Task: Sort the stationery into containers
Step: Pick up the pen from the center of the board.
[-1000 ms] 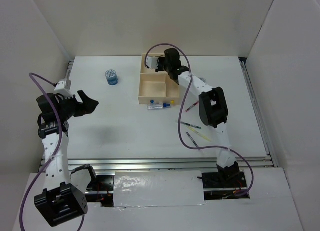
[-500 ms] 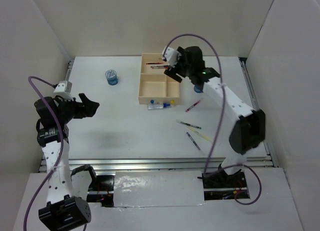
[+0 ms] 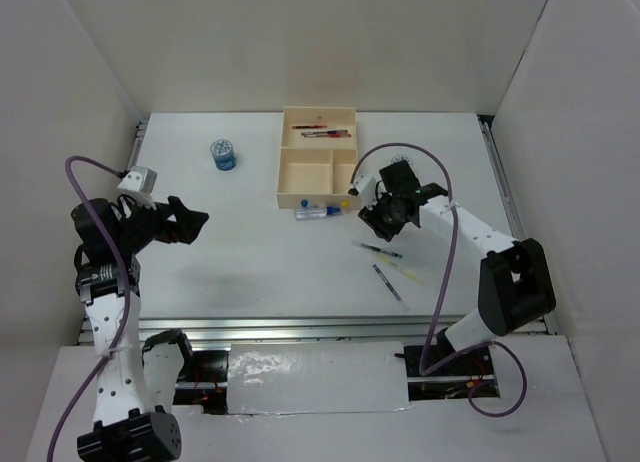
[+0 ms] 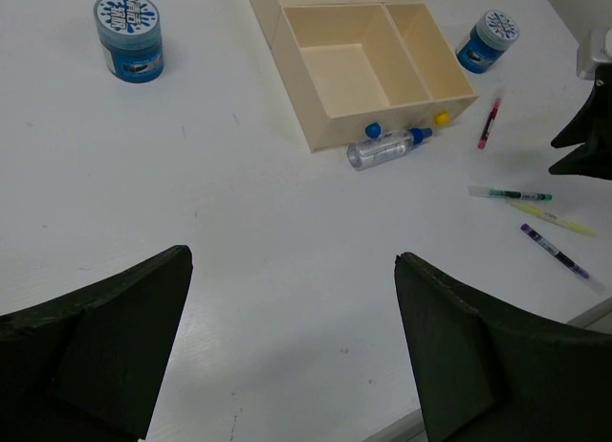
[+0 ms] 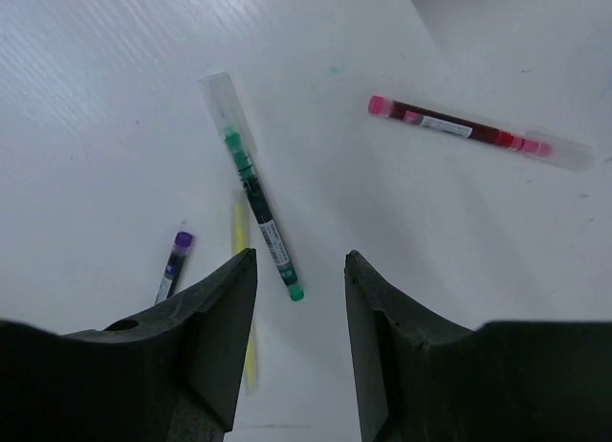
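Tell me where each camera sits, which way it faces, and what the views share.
Top external: above and behind, looking down on the table; left arm and right arm both show.
Left wrist: on the left arm, facing across to the tray; its open left tool frames the bottom.
Right wrist: on the right arm, facing down at the green pen; its open right tool shows below.
Shared: that pen appears in all three.

Top external: overlooking whole tabletop (image 3: 250, 272). Left wrist: facing tray (image 4: 344, 78) from afar. Right wrist: viewing green pen (image 5: 258, 212) closely, beside tray; all sharing it.
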You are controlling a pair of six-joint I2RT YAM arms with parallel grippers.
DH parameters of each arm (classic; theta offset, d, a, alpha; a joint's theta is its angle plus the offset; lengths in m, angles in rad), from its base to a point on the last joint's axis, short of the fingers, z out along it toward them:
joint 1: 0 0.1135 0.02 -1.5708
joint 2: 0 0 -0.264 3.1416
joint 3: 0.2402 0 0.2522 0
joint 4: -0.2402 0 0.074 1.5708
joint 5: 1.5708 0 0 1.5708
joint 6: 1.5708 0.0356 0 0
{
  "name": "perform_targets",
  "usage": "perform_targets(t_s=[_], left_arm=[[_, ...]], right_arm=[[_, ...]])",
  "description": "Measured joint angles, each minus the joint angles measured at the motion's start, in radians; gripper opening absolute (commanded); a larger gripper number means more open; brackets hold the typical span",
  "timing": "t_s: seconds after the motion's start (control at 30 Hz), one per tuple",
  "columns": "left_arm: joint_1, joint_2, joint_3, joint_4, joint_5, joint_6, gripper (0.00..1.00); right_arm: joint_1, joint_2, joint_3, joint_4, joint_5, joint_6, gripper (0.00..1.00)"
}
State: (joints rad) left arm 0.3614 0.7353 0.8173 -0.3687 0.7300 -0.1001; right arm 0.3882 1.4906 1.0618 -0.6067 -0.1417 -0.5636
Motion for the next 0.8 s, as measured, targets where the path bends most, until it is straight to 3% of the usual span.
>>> perform_targets(t_s=[0.3,0.5,0.8], left_arm=[[-0.05,0.0,-0.002,-0.029,-0.018,0.049,0.99],[-0.059,0.002,-0.025,-0.02,-0.018,0.051,0.99],[-0.071,0.017,-0.054,0.003,-0.018,0.051,0.98]], right_arm=[[-0.055,0.117,0.046,0.032,0.045,-0.069,0.55],[-0.171,0.2,0.12,0.044,0.047,-0.323,0.62],[-0.27,0.284,0.3,-0.04,-0.109,-0.716,0.64]])
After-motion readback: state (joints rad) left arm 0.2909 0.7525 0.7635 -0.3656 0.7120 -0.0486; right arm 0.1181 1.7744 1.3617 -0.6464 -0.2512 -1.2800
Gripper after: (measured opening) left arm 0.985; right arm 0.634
